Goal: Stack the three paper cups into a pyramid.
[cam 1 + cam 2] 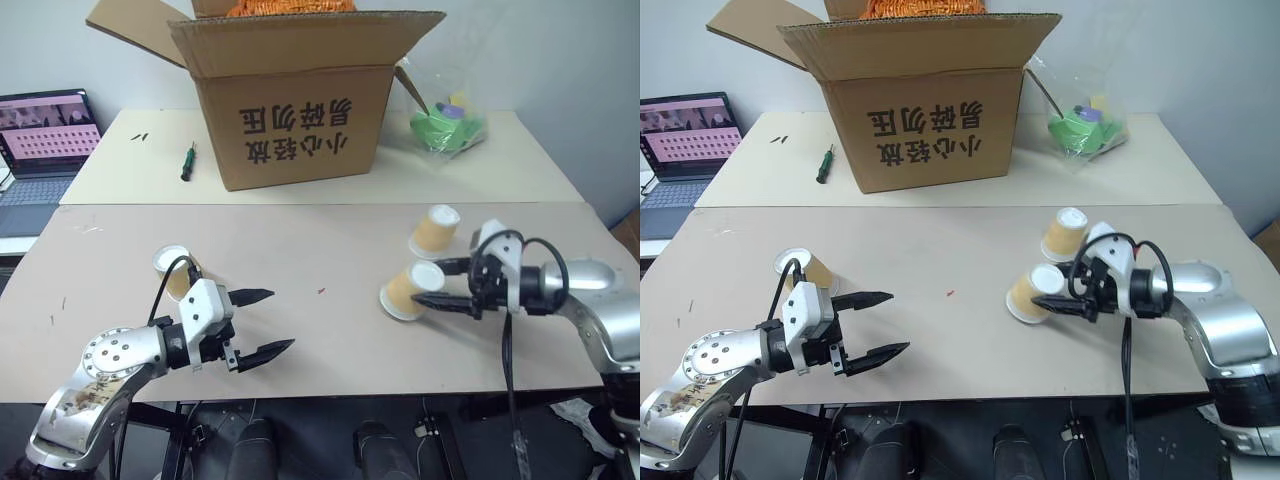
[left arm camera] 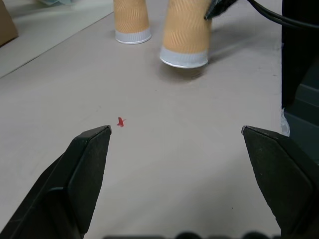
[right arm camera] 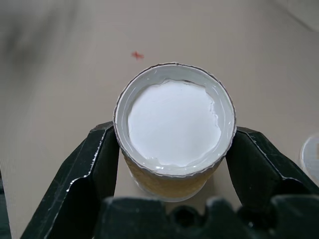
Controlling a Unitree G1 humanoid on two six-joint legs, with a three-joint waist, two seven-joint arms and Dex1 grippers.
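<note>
Three tan paper cups with white ends are on the beige table point(image 1: 300, 240). One cup point(image 1: 435, 230) stands base-up at the right. Just in front of it a second cup point(image 1: 408, 291) is tilted over, its white base facing me in the right wrist view; my right gripper point(image 1: 426, 282) is shut on it, with a black finger point(image 3: 94, 164) on either side. The third cup point(image 1: 177, 271) stands at the left, just behind my left gripper point(image 1: 281, 319), partly hidden by a cable. That gripper is open with nothing between its fingers and points toward the two right cups.
A large open cardboard box point(image 1: 300, 110) stands at the back centre. A green-handled screwdriver point(image 1: 186, 161) lies to its left and a plastic bag with green contents point(image 1: 447, 125) to its right. A laptop point(image 1: 45, 140) is at the far left. A small red mark point(image 1: 321, 291) is on the table.
</note>
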